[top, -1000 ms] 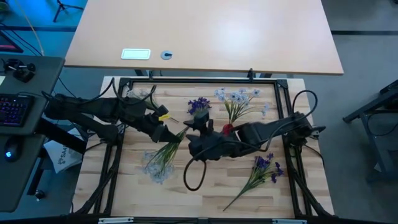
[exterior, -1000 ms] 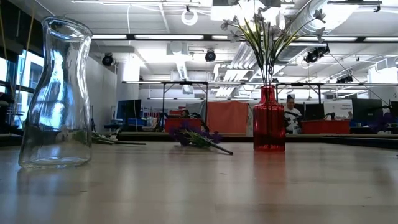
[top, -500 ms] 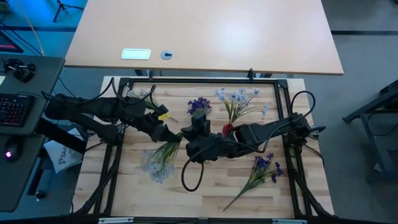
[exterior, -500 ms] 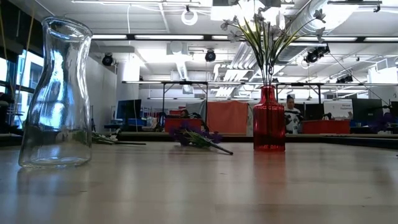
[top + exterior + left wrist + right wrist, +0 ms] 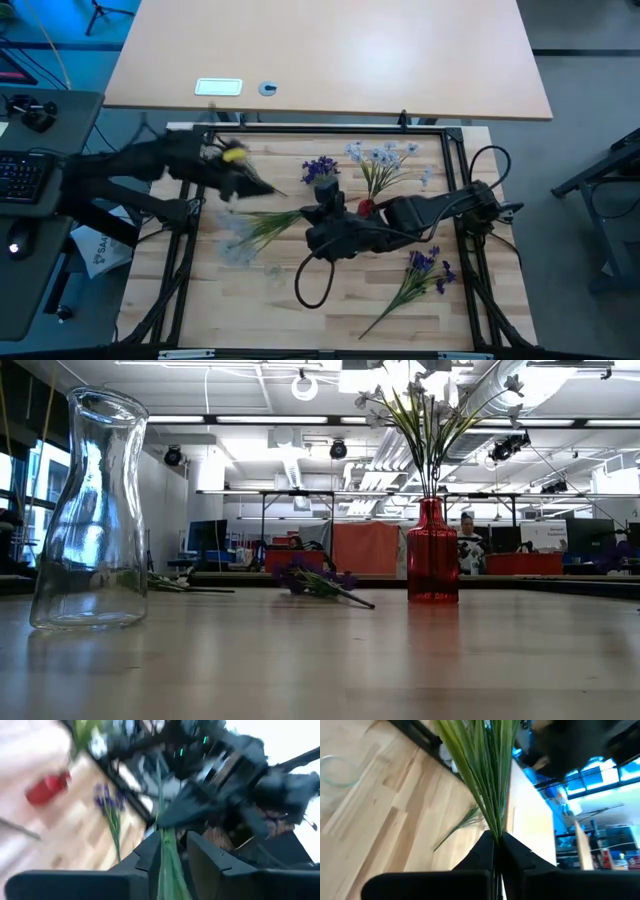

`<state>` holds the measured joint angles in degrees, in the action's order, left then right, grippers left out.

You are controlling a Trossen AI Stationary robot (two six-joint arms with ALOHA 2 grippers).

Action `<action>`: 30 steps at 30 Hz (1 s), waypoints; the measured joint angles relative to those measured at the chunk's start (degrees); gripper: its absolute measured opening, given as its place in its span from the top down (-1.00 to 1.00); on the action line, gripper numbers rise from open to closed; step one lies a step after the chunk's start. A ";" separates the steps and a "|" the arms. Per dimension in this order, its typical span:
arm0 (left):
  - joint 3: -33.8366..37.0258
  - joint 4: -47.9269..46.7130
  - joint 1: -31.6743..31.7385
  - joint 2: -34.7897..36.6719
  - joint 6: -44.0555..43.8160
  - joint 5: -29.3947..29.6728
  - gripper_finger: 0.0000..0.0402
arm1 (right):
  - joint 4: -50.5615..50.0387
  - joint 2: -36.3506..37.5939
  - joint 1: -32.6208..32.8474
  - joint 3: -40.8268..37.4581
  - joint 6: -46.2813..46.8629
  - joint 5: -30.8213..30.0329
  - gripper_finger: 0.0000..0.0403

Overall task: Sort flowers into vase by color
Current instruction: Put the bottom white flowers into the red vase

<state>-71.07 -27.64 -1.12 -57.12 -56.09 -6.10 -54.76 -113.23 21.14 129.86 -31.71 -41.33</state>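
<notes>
A pale-blossomed flower sprig [image 5: 250,230] stretches leftward from my right gripper [image 5: 310,215], which is shut on its green stems [image 5: 485,780]. My left gripper [image 5: 268,190] is open and stands off the sprig toward the far left. In its wrist view, stems [image 5: 167,865] run between its fingers [image 5: 150,855]. The red vase [image 5: 432,555] holds pale flowers [image 5: 430,410]. A clear glass vase [image 5: 90,510] stands on the table with nothing in it. One purple sprig [image 5: 320,170] shows just beyond the right gripper, and another [image 5: 420,275] lies near the right. My left gripper has green stems between its open fingers in the wrist view; whether they touch I cannot tell. My right gripper pinches the bunched stem end [image 5: 495,836] of the pale sprig between its two fingers. The fingers lie along the stems, coming from the table's right. The stems fan out beyond the fingertips toward the blossoms.
A black frame [image 5: 320,128] runs round the wooden tabletop [image 5: 340,320]. A black cable loop [image 5: 312,285] hangs below the right arm. A purple sprig [image 5: 315,580] lies on the table between the two vases in the low view.
My left gripper has let go of the pale sprig and swung quickly up and toward the table's far left. My right gripper has taken hold of the stem end. The sprig's blossom end has swung from the near side toward the left edge, so it lies more level across the table.
</notes>
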 joint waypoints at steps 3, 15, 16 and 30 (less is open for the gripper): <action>0.00 -0.05 1.76 3.62 3.10 3.89 0.52 | -5.14 0.00 -0.02 1.86 2.23 0.43 0.99; 6.63 -0.43 -1.32 12.94 17.40 18.35 0.50 | -24.64 14.20 1.69 -7.86 37.67 15.50 1.00; 8.38 0.71 -1.79 13.26 17.38 18.94 0.50 | -22.32 16.71 2.40 -11.17 39.65 15.21 1.00; 23.10 25.14 -5.79 13.68 17.38 17.17 0.50 | 63.15 45.08 11.41 -79.34 52.00 9.81 0.97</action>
<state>-47.97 -2.50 -6.92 -43.44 -38.72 11.07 8.39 -68.15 32.56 50.52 20.30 -31.52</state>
